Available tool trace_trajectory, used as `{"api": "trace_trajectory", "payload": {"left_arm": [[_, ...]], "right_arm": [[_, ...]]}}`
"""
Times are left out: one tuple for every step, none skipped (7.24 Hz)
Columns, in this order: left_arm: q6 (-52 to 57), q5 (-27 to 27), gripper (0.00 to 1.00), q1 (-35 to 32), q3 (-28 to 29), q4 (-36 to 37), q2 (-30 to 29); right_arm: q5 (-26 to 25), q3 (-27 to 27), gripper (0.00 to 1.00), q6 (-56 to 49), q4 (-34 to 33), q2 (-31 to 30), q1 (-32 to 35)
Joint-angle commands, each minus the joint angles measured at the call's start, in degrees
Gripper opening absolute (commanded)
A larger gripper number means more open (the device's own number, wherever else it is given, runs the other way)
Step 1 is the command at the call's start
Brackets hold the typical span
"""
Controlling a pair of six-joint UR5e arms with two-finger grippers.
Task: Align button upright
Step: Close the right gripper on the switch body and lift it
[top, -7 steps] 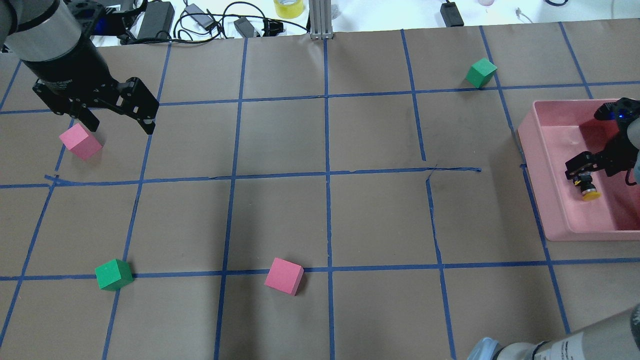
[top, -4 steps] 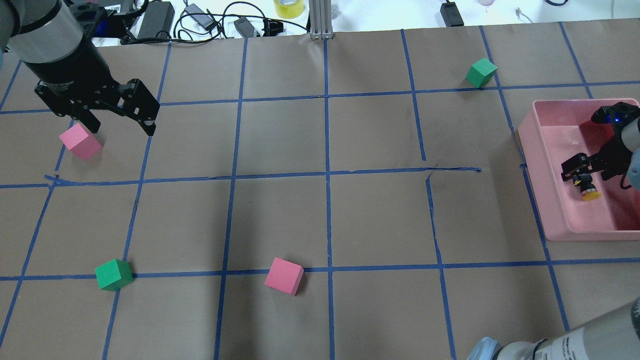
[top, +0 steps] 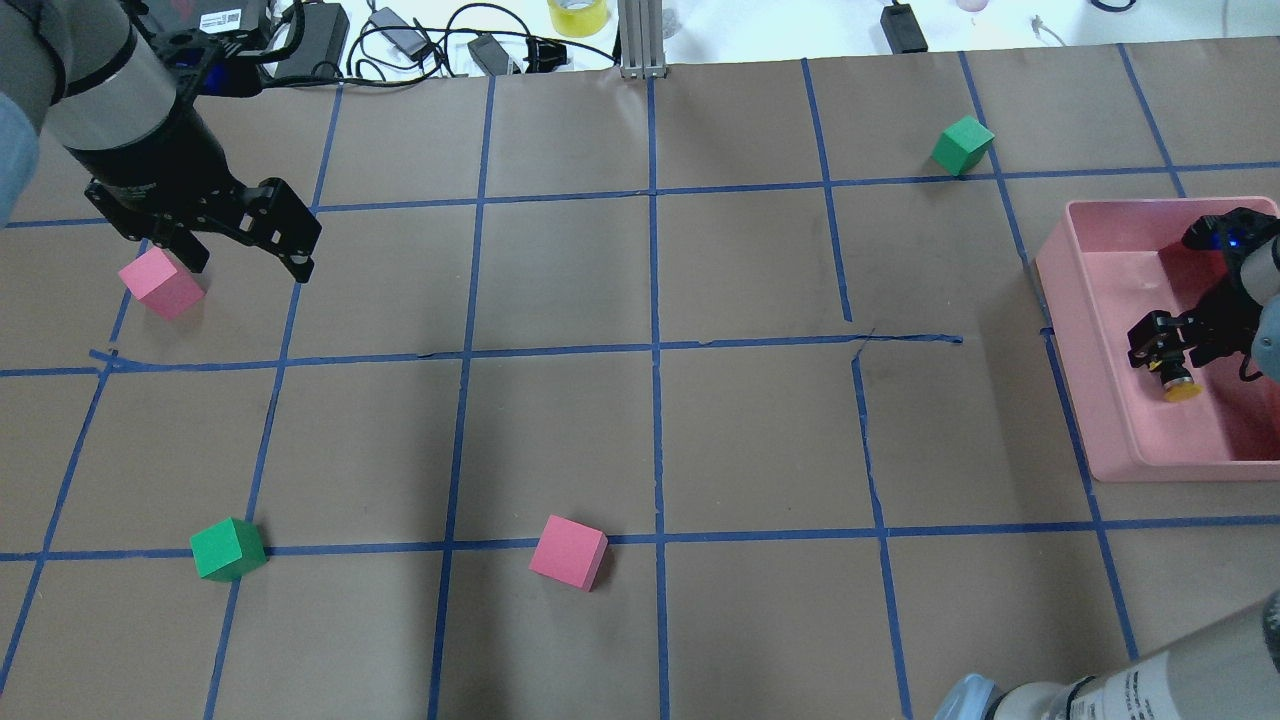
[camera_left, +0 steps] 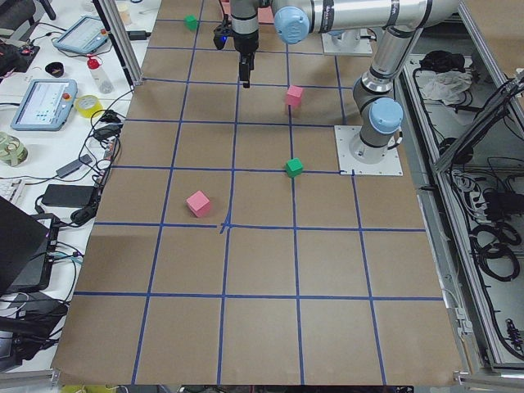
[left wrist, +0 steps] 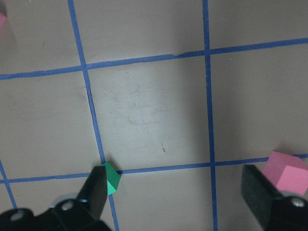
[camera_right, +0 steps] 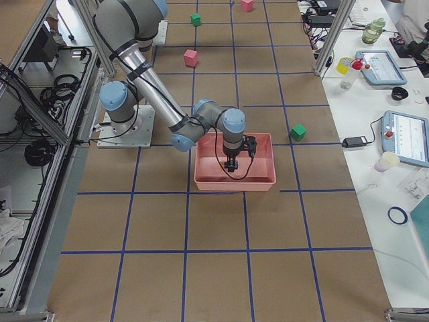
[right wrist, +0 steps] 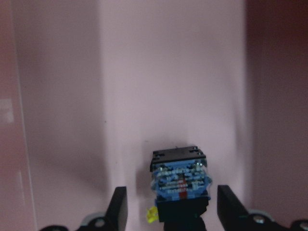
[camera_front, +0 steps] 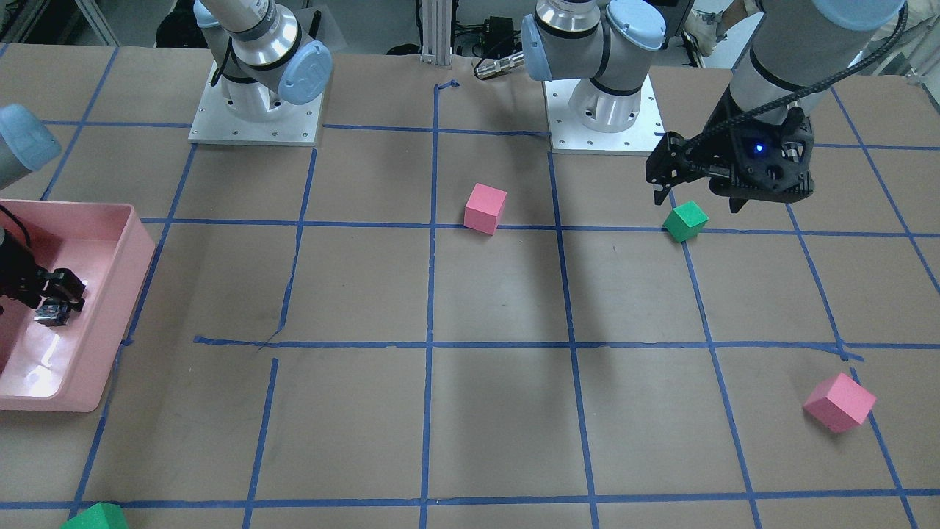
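The button [top: 1181,386] lies tilted in the pink bin [top: 1062,330], its yellow cap pointing toward the robot. In the right wrist view its blue terminal base [right wrist: 181,182] faces the camera. My right gripper [top: 1165,356] is down in the bin, open, with one finger on each side of the button's black body and a small gap at each side. It also shows in the front view [camera_front: 55,303] over the button [camera_front: 50,316]. My left gripper [top: 248,266] hangs open and empty high over the far left of the table, beside a pink cube [top: 160,283].
Foam cubes are scattered on the taped brown table: green [top: 962,145], green [top: 228,548], pink [top: 568,552], pink. Cables, power bricks and a yellow tape roll [top: 577,15] lie past the far edge. The bin's walls [camera_front: 138,253] enclose my right gripper.
The left arm has lowered slightly, its gripper still open. The right gripper has shifted only a little over the button, which stays in the same spot.
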Motion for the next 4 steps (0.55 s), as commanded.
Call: {"api": "trace_trajectory", "payload": {"left_arm": [[0.4,0.2,1.00,0.9,-0.1,-0.6,0.1],[0.4,0.2,1.00,0.9,0.0,-0.5,0.3],[0.4,0.2,1.00,0.8,0.0,-0.5,0.2],[0.5,0.1,1.00,0.9,-0.1,-0.6,0.2]], "right_arm": [[0.5,-0.4,0.00,-0.4,0.6,-0.2,0.0],[0.8,-0.4,0.00,-0.3,0.6,-0.6,0.0],[0.8,-1.0,0.00,-0.4,0.9,-0.7,0.0],[0.7,-2.1,0.00,-0.3,1.6,-1.0,0.0]]}}
